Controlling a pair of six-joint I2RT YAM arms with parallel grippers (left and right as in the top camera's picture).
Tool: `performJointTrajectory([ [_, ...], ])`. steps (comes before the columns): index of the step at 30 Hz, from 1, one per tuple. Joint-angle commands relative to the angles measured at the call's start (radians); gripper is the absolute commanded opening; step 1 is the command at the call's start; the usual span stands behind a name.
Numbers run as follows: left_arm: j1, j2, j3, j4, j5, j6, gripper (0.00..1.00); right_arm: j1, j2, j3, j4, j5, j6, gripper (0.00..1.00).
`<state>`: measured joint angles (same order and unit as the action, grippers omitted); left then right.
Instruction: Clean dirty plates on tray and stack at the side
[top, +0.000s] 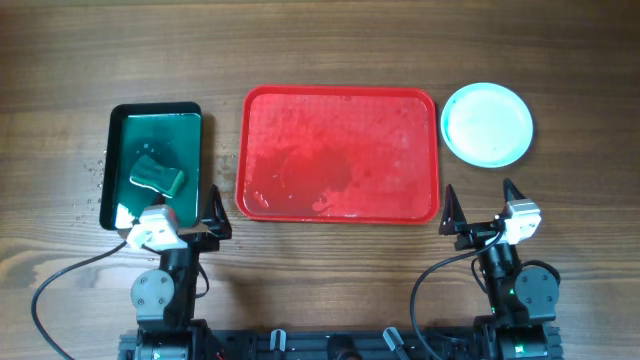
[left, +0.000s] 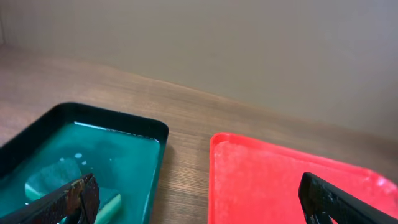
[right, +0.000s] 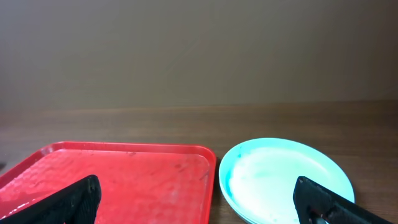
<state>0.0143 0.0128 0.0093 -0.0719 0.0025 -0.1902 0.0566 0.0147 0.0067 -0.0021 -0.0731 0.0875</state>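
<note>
Two black arms (top: 165, 290) carry white wrist blocks (top: 157, 228) and black cables (top: 60, 280).

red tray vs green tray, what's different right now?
The red tray is larger and lies crosswise; the green tray is smaller and lies lengthwise. The green tray holds a sponge; the red tray holds no object, only a wet sheen. The red tray sits mid-table, the green tray to its left. Both are rimmed rectangles with rounded corners.

One red tray (top: 340, 150), one green tray (top: 182, 135), one sponge (top: 157, 177) — plate stack (top: 487, 124)
</note>
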Motion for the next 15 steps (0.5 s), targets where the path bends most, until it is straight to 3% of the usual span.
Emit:
performJointTrajectory([
  [1,0.005,-0.01,-0.004,-0.006,0.031,0.082,1.0,0.002,-0.01,-0.002,0.003,0.015,-0.008,1.0],
  [15,0.005,-0.01,-0.004,-0.006,0.031,0.161,1.0,0.002,-0.01,-0.002,0.003,0.015,-0.009,1.0],
])
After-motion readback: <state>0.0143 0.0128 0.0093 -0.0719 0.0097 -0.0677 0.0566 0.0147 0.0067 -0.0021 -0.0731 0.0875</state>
